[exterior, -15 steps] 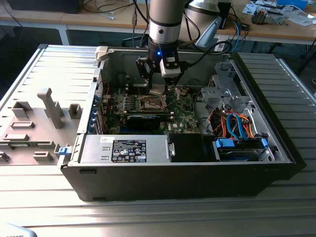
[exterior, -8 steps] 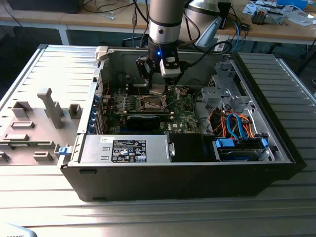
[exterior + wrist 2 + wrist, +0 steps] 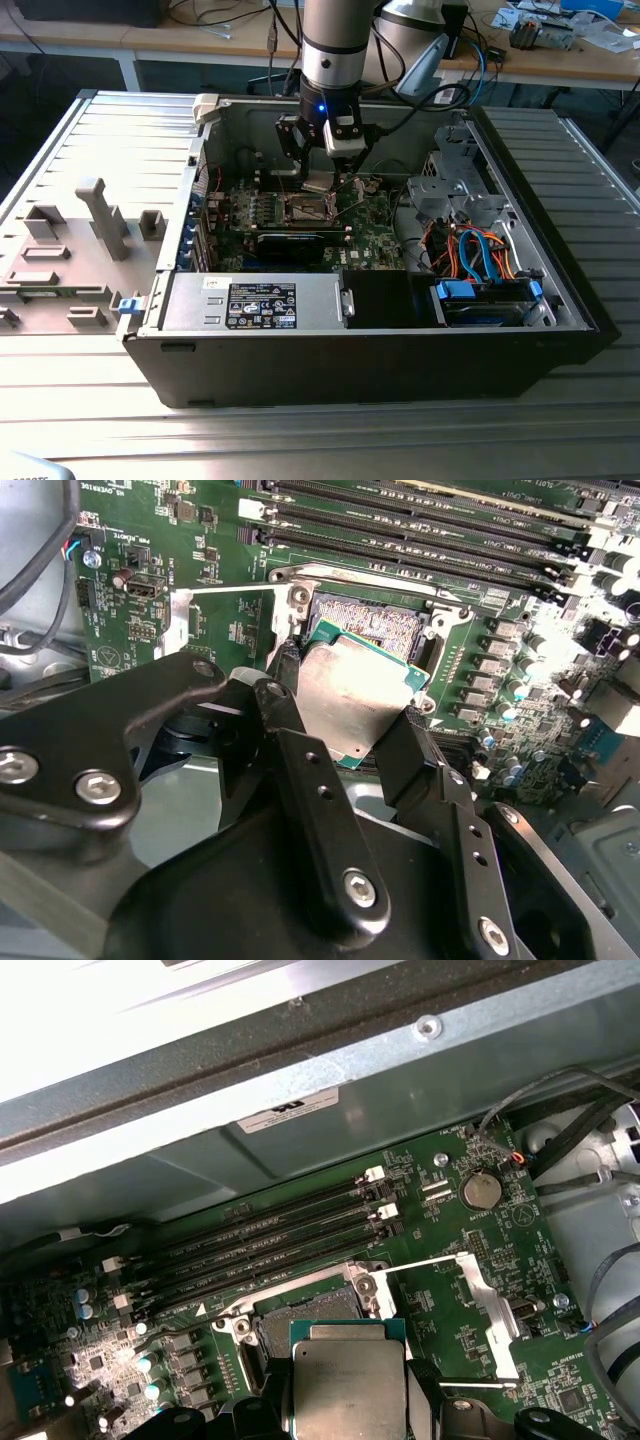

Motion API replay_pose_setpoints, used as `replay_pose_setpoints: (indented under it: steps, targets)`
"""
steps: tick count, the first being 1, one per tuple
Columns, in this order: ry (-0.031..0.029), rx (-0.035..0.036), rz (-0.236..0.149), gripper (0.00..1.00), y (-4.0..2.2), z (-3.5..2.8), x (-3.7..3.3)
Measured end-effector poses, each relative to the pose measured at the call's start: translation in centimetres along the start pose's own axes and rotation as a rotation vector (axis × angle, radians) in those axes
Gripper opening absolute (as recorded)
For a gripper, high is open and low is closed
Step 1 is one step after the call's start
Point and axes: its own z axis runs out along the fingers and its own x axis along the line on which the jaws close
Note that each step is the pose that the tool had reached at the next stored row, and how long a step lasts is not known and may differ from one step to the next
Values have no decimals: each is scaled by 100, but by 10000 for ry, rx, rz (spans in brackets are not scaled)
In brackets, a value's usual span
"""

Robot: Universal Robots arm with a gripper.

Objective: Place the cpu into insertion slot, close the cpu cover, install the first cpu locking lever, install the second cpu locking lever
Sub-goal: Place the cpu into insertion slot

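Observation:
My gripper (image 3: 320, 172) is shut on the cpu (image 3: 318, 184), a flat square chip with a silvery metal top. In the second wrist view the two black fingers (image 3: 290, 695) clamp opposite edges of the cpu (image 3: 350, 695). It hangs tilted just above the insertion slot (image 3: 372, 623), partly covering it. The first wrist view shows the cpu (image 3: 350, 1385) over the near part of the insertion slot (image 3: 268, 1332). The cpu cover (image 3: 485, 1305), a thin metal frame, is swung open to one side of the socket; it appears again in the second wrist view as the cpu cover (image 3: 182, 615).
Long black memory slots (image 3: 270, 1235) run beside the socket, with a coin battery (image 3: 480, 1190) nearby. A silver box with a black label (image 3: 260, 303) sits at the case front. Coloured cables (image 3: 470, 250) and a drive cage (image 3: 450, 185) fill the exterior view's right. Grey fixtures (image 3: 100, 215) stand outside the case.

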Motion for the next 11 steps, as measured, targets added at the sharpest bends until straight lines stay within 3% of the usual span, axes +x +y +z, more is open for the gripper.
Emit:
replay_pose_setpoints:
  steps: [11]
  targets:
    - [-3,-3,99,54,0,1,0]
